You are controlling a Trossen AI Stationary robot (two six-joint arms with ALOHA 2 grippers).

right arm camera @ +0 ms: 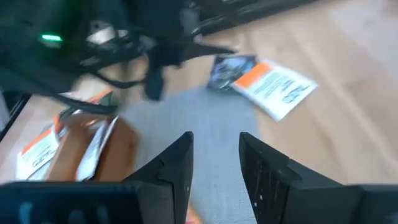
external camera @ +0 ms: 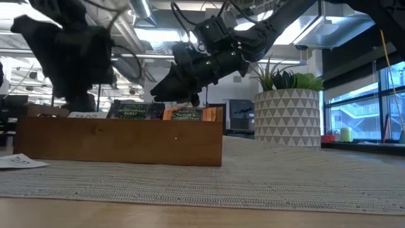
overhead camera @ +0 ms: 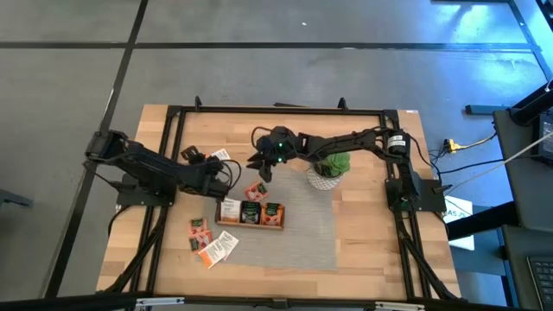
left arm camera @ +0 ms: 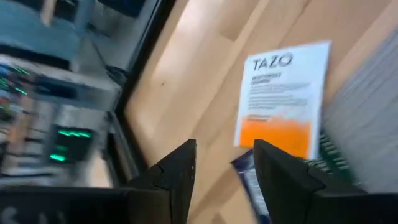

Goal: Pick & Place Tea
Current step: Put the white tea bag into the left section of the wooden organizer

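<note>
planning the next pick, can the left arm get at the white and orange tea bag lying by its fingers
Probably yes. The left gripper has its fingers open and empty, and the white and orange tea bag lies flat on bare wood just ahead, with only a dark sachet beside it.

Small flat square tea sachets lie in several spots in the high view. A white-and-orange sachet (overhead camera: 220, 155) lies flat left of centre; the left wrist view shows it at upper right, white with "TAZO" print above an orange band (left arm camera: 283, 99), with a dark sachet (left arm camera: 249, 180) partly tucked under its lower edge. One red-orange sachet lies near the centre. Just below it a row of sachets (overhead camera: 251, 212), one white and the others dark and orange, stands on edge. At lower left a loose cluster (overhead camera: 212, 242) of red-orange and white-and-orange sachets lies flat, some overlapping.
</note>
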